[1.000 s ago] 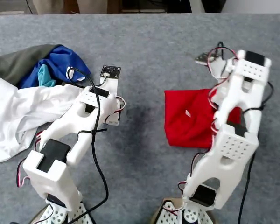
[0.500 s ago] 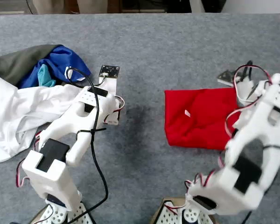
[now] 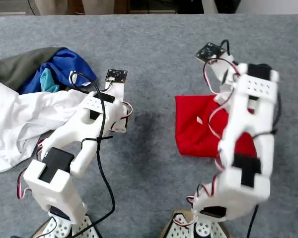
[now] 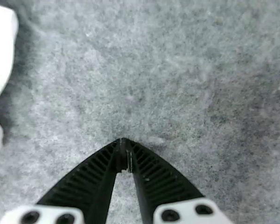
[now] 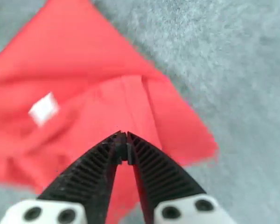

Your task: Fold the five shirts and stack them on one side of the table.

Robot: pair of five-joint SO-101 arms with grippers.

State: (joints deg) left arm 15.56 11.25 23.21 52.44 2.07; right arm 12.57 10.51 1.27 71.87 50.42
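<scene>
My right claw (image 5: 123, 142) has swung back over the folded red shirt (image 3: 194, 131), closed and empty. My left claw (image 4: 123, 147) stays closed and empty, between the red shirt and the messy pile (image 3: 20, 114). I think that pile comes next.

The white plastic left arm (image 3: 79, 134) is leaning forward and toward the middle, its black ribbed left gripper (image 4: 123, 142) pointing down with both tips pressed together. The white plastic right arm (image 3: 246, 134) is standing sharply bent at the elbow, its black ribbed right gripper (image 5: 122, 136) also pointing down, tips meeting.
</scene>
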